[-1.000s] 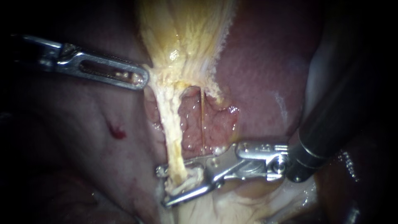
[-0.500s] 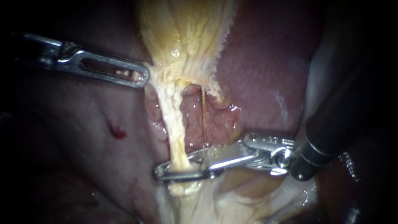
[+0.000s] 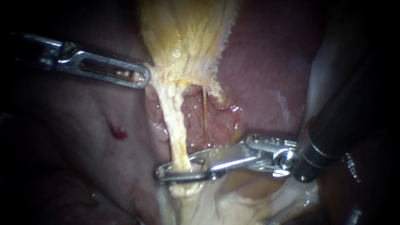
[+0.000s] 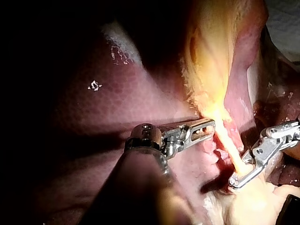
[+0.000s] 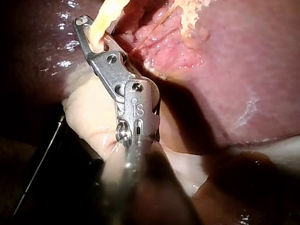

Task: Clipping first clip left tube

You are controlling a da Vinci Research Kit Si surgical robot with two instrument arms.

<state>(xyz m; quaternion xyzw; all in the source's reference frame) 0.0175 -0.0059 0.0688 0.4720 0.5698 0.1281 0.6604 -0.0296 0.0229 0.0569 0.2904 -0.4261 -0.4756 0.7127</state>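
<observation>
The pale yellow gallbladder [image 3: 187, 33] hangs from above and narrows into two strands. The thick cream left tube [image 3: 175, 125] runs down from its neck, and a thin thread-like right tube [image 3: 205, 121] runs beside it. My right instrument [image 3: 163, 172] reaches in from the right, its jaws shut across the left tube low down. The right wrist view shows that tube [image 5: 105, 16] pinched near the jaw tips [image 5: 85, 24]. My left instrument [image 3: 143, 78], with slotted jaws, is shut on the gallbladder's neck edge and holds it taut; the left wrist view shows these jaws [image 4: 209, 125] too.
Dark red liver [image 3: 271, 62] surrounds the site, with raw pink tissue [image 3: 221, 121] behind the tubes. A small red spot [image 3: 118, 133] marks the liver at left. Whitish fatty tissue [image 3: 216, 208] lies below the right instrument's jaws. Its dark shaft [image 3: 341, 125] crosses the right side.
One second ago the right instrument's jaws stood open around the left tube; they have since shut on it. The left instrument has held still.
</observation>
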